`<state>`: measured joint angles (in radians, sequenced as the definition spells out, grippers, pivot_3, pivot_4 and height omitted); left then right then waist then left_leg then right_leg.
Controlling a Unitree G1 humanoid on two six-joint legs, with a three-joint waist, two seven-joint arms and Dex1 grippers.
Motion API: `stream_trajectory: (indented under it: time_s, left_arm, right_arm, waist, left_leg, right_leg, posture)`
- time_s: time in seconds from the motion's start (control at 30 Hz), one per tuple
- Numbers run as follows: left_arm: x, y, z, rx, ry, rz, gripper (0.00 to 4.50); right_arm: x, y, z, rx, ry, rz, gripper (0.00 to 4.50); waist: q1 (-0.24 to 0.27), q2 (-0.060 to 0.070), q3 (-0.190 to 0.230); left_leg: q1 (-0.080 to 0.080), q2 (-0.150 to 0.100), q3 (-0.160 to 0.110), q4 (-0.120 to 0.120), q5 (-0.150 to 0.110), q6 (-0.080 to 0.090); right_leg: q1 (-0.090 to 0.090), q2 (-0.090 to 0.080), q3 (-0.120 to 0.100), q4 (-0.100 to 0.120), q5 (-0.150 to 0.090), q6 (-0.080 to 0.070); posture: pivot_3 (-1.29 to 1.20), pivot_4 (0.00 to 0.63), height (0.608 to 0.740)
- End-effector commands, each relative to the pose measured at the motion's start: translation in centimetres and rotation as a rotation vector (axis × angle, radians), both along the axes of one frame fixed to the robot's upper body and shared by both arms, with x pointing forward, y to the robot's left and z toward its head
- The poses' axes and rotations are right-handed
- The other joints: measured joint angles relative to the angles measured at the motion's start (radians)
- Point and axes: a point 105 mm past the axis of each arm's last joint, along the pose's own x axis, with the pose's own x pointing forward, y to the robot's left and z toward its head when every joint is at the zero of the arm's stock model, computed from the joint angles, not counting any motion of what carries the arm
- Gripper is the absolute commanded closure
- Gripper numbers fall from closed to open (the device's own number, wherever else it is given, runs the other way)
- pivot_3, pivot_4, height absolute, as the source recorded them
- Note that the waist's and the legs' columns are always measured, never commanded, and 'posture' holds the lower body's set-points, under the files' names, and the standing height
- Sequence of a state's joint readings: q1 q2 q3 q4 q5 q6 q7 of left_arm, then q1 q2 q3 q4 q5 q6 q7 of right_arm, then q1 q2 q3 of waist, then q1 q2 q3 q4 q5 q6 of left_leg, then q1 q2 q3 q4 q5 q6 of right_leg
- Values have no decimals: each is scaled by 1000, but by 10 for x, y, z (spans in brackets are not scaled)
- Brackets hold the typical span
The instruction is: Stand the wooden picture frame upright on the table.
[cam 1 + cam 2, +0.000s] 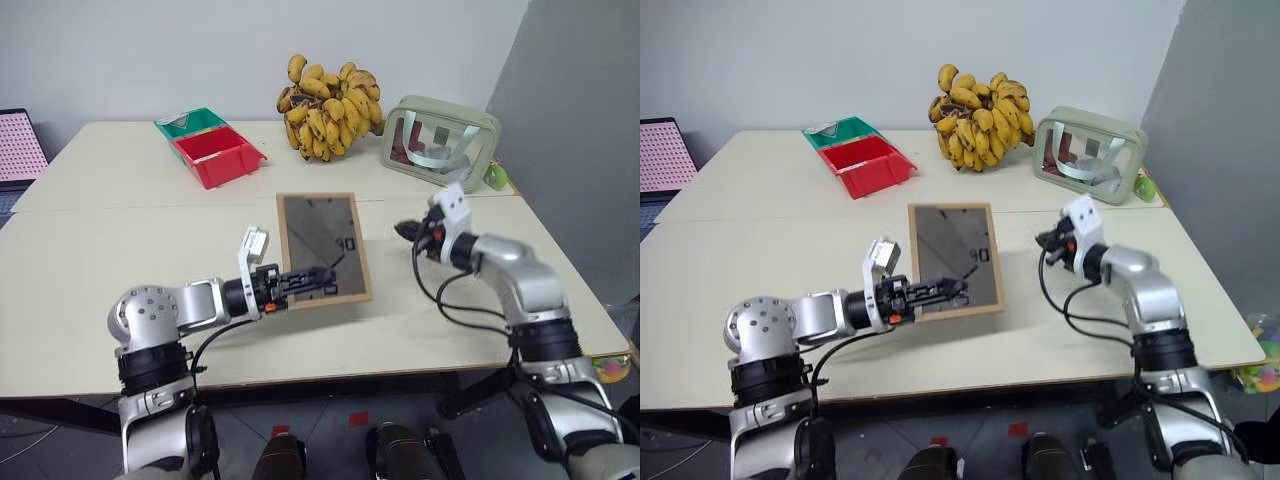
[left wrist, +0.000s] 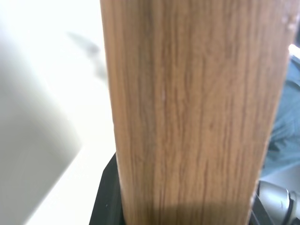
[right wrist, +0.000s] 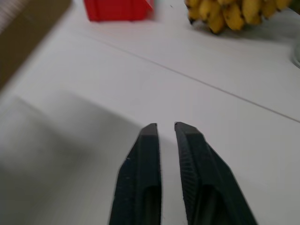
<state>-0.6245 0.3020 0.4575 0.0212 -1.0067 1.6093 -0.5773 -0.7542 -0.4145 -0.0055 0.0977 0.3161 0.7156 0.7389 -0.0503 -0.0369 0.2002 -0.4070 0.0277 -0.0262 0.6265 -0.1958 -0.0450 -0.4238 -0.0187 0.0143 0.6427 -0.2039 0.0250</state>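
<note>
The wooden picture frame (image 1: 320, 240) is held tilted over the middle of the table (image 1: 120, 250), its dark grey-brown back and fold-out stand facing me. My left gripper (image 1: 308, 280) reaches in from the left and is shut on the frame's near left edge. The left wrist view has the frame's wood grain (image 2: 187, 112) right up against the fingers. My right gripper (image 1: 405, 231) hovers a little to the right of the frame, apart from it. Its fingertips (image 3: 150, 131) stand slightly parted with nothing between them.
At the back of the table are a bunch of bananas (image 1: 330, 108), a red bin (image 1: 217, 157) beside a green bin (image 1: 190, 123), and a pale green clear-windowed pouch (image 1: 440, 143). A seam (image 1: 150, 208) crosses the tabletop. A pink dotted panel (image 1: 18, 145) stands off the left edge.
</note>
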Motion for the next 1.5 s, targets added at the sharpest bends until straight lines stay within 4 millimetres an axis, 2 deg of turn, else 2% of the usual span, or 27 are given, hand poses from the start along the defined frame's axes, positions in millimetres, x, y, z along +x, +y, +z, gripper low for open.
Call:
stream_trajectory:
  time_s: [0.03,0.13,0.43,0.57,0.7,0.8,0.87,0.97,1.03,1.2,1.23,1.33,1.43,1.5]
  left_arm:
    - [4,-7,27,8,-120,-27,3655]
    - [10,-8,34,44,-166,-25,3655]
    - [16,-3,40,102,-238,-40,3655]
    - [16,-3,39,108,-248,-43,3655]
    - [16,-2,37,117,-250,-40,3655]
    - [15,0,34,125,-247,-39,3655]
    - [14,1,30,143,-246,-37,3655]
    - [11,3,27,139,-226,-45,3655]
    - [9,3,26,129,-205,-55,3655]
    - [1,3,28,60,-96,-102,3655]
    - [-1,3,26,60,-66,-119,3655]
    - [-1,3,28,7,6,-154,3655]
    - [1,2,33,-56,67,-183,3655]
    - [-1,-1,33,-63,105,-205,3655]
  right_arm:
    - [-36,25,50,135,57,298,2907]
    - [-44,37,64,142,81,380,2335]
    - [-36,75,71,88,11,387,45]
    - [-38,91,65,3,-46,402,45]
    - [-70,98,70,54,-21,580,45]
    - [-95,88,74,100,29,700,45]
    - [-102,76,78,132,61,715,45]
    - [-99,60,81,155,74,663,45]
    - [-87,48,77,129,50,564,45]
    - [-61,6,56,-105,-206,335,45]
    - [-51,-8,50,-267,-412,270,45]
    - [-46,-35,19,-731,-883,276,45]
    - [-49,-32,11,-851,-1199,334,45]
    - [-45,-22,11,-847,-1316,351,45]
  waist:
    - [1,0,0]
    - [2,0,0]
    - [0,0,0]
    - [1,0,0]
    - [3,0,0]
    - [10,0,0]
    - [14,0,0]
    - [17,0,0]
    - [17,0,0]
    - [19,0,0]
    - [18,0,0]
    - [18,0,0]
    - [13,-1,1]
    - [-2,-1,1]
  left_leg:
    - [0,0,0,-1,0,0]
    - [-3,0,0,-2,0,0]
    - [-12,1,1,-2,0,0]
    - [-13,1,1,-2,0,0]
    - [-15,1,1,-2,0,0]
    - [-15,1,0,-2,0,0]
    - [-15,1,0,-2,0,0]
    - [-15,1,0,-1,0,0]
    - [-15,1,0,0,0,0]
    - [-15,0,1,0,0,0]
    - [-15,0,1,0,0,0]
    - [-16,0,2,0,0,0]
    - [-15,0,3,0,0,0]
    - [-14,0,3,1,0,0]
  right_leg:
    - [0,0,0,0,0,0]
    - [-4,0,0,1,0,1]
    - [-15,1,1,2,2,3]
    - [-16,1,1,2,3,5]
    - [-17,1,0,2,3,5]
    - [-17,1,0,2,3,5]
    - [-17,1,0,2,3,5]
    - [-17,1,0,2,3,5]
    - [-17,1,0,2,1,1]
    - [-16,1,0,1,0,0]
    - [-17,1,0,1,0,1]
    - [-17,1,0,0,3,6]
    - [-17,0,1,0,3,6]
    - [-17,1,3,1,3,6]
  posture:
    - [0,150,740]
    - [0,150,740]
    - [0,150,740]
    - [0,150,740]
    - [0,150,740]
    - [0,150,740]
    - [0,150,740]
    - [0,150,740]
    - [0,150,740]
    - [0,150,740]
    - [0,150,740]
    - [0,150,740]
    - [0,150,740]
    - [0,150,740]
